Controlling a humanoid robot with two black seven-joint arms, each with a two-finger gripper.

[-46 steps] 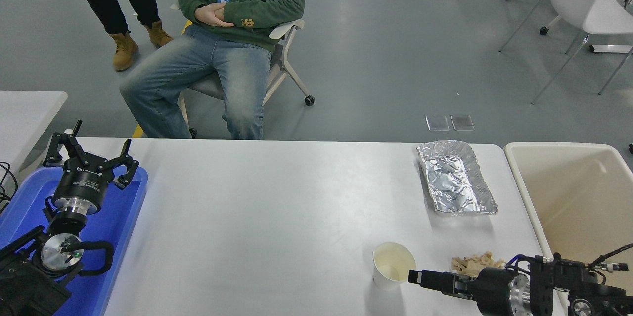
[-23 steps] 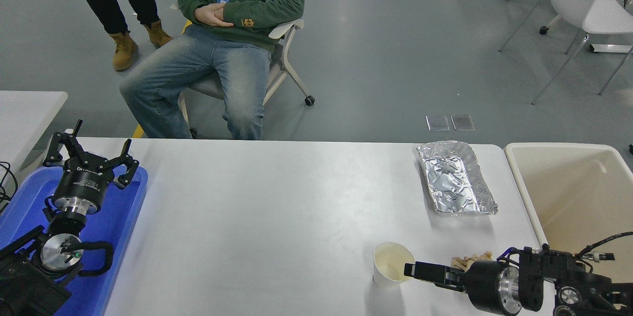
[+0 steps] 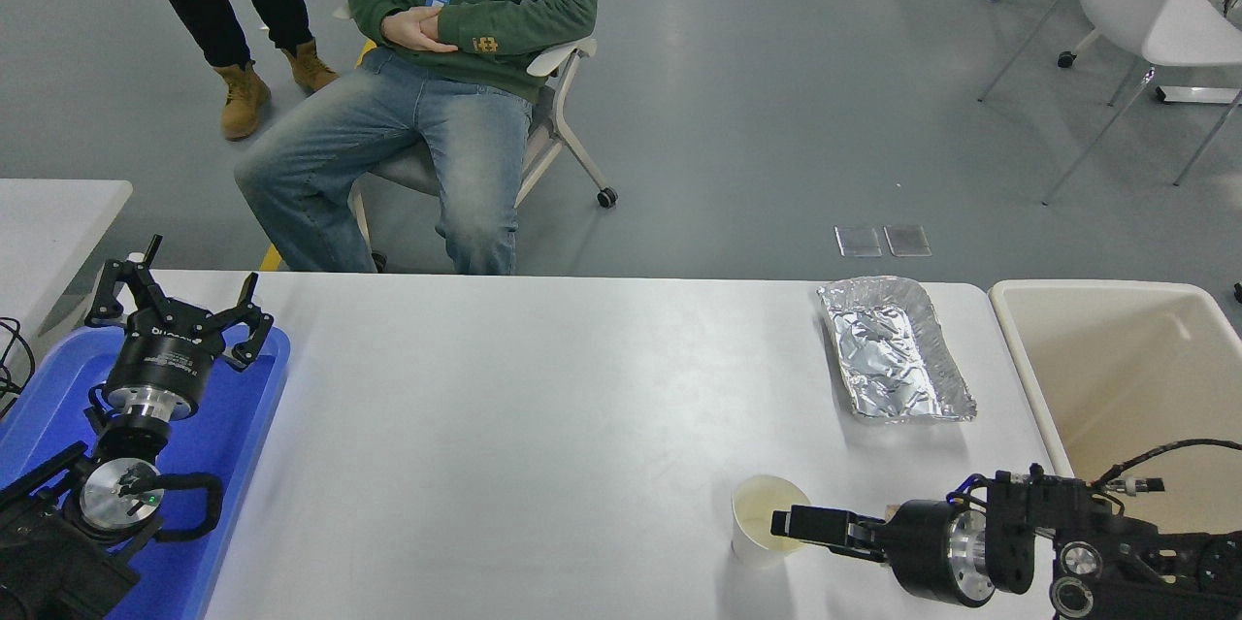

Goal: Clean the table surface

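Head view: table (image 3: 543, 426) fills the middle and there's junk on it at the right: paper cup (image 3: 762, 518), foil tray (image 3: 895, 348), bin (image 3: 1126, 377) beside. Right gripper (image 3: 791, 523) is at the cup's rim, can't tell its jaws. Looks like grab-the-cup step; next it needs a firm pinch. Left gripper (image 3: 175, 305) parked over the blue tray (image 3: 233, 465), jaws wide.

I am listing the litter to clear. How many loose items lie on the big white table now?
2 visible: a foil tray at the far right and a paper cup near the right gripper. The arm may hide more.
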